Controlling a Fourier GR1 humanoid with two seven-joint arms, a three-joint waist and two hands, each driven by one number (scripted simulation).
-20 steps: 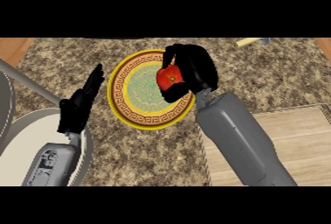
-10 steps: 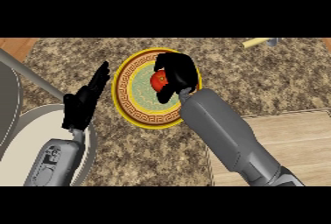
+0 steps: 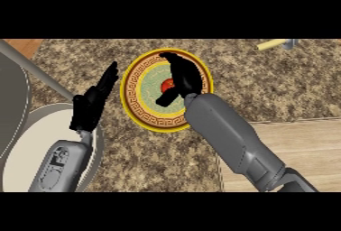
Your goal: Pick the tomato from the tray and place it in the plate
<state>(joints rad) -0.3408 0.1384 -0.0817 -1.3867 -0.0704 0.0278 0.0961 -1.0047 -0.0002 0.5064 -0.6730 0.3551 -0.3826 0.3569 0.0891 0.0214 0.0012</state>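
Grey forearms come in from the lower edge of the frame. The left one lies over the pale tray [image 3: 30,144] at lower left. Its left hand [image 3: 90,108] rests open at the tray's upper rim, fingers straight and pointing up the frame, just left of the plate [image 3: 136,112] and holding nothing. It looks parked there to leave the plate free.

The right forearm slants from lower right across the speckled stone counter [image 3: 140,167], beside a wooden surface [image 3: 296,144], so that the right hand [image 3: 188,77] hangs over the plate's middle. Its fingers arch over the tomato [image 3: 167,84] with the thumb below, opening away from the fruit. Only a red sliver shows. The tomato sits above the green centre, inside the yellow rim, which I judge is right for letting go. Whether it touches the plate is hidden.

Farther off, at upper right, lies a yellow object [image 3: 273,44].
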